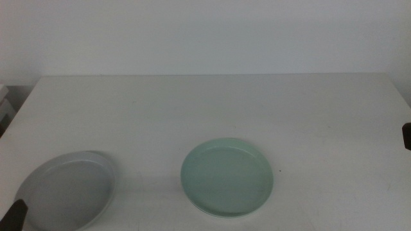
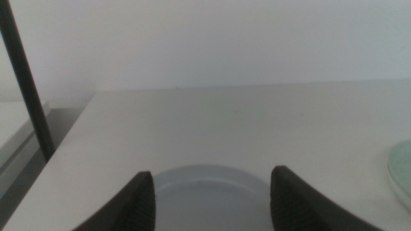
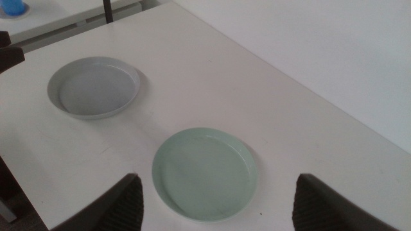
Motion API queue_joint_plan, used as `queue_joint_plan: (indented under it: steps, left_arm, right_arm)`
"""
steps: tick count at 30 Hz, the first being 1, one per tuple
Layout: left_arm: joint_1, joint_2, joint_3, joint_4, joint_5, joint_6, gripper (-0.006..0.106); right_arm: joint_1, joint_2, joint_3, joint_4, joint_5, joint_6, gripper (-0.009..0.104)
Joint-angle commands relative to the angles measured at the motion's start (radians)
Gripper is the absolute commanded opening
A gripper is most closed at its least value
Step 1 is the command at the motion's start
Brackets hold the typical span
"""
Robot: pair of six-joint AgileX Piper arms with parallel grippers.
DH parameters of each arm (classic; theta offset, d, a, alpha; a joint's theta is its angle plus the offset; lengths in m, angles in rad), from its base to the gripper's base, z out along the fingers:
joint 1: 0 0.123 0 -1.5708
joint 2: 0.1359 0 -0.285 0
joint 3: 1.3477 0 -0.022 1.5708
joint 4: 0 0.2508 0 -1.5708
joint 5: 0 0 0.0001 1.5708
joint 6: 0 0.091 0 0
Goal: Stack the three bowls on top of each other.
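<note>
The left gripper (image 2: 212, 199) sits at the table's near left corner, directly before the light grey bowl (image 1: 67, 190). In the left wrist view the bowl's rim fills the space between the two dark jaws, so the bowl lies straight ahead of this gripper, at its 12 o'clock. The jaws stand wide apart and hold nothing. In the middle view only one jaw tip shows, at the bottom left corner, just beside the grey bowl's near rim.

The right gripper (image 3: 215, 212) hangs above the near right part of the table, jaws spread wide and empty. In its own view the pale mint green bowl (image 1: 227, 177) lies ahead between the jaws, with the grey bowl farther off beyond it. In the middle view only a dark sliver of this arm shows at the right edge.

In the middle view the mint bowl sits at 6 o'clock from the centre of the white table (image 1: 212, 109), and the grey bowl at 8 o'clock, near the table's left edge. The two are well apart, with bare table between them. The mint bowl lies at 3 o'clock from the grey one.

Both bowls are round, shallow and upright, with low rims and empty interiors; being round, neither has a long axis. No white bowl is visible in any view.

Judgement: the left arm is nearer the grey bowl, the right arm nearer the mint bowl. No stacking is done yet.
</note>
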Motion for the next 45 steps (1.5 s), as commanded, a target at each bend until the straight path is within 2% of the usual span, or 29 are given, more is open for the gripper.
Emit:
queue_joint_plan:
  steps: [1,7,16,24,27,30,40,45]
  left_arm:
    - [-0.004,-0.012,-0.051,0.021,-0.038,-0.011,0.061]
    - [-0.004,0.084,-0.263,0.039,0.114,-0.011,0.061]
    - [-0.002,0.381,-0.617,0.05,0.169,-0.05,0.061]
    - [-0.002,0.684,-0.964,0.046,0.609,-0.146,0.061]
    - [-0.002,0.783,-1.044,0.018,0.743,-0.169,0.061]
    - [-0.002,0.847,-1.067,-0.006,0.8,-0.169,0.061]
    - [-0.002,1.059,-1.063,0.0,0.769,-0.167,0.061]
    - [-0.002,1.177,-1.063,0.055,0.756,-0.159,0.061]
  right_arm:
    - [0.001,0.001,-0.02,0.015,-0.06,-0.009,0.059]
    - [0.001,0.001,-0.02,0.015,-0.06,-0.009,0.059]
    - [0.001,0.001,-0.02,0.015,-0.06,-0.009,0.059]
    - [0.001,0.002,-0.02,0.01,-0.06,-0.008,0.059]
    - [0.001,0.002,-0.02,0.007,-0.06,-0.008,0.059]
    - [0.001,0.002,-0.02,0.007,-0.06,-0.008,0.059]
    - [0.001,0.002,-0.02,0.007,-0.06,-0.008,0.059]
    - [0.001,0.002,-0.02,0.006,-0.06,-0.008,0.059]
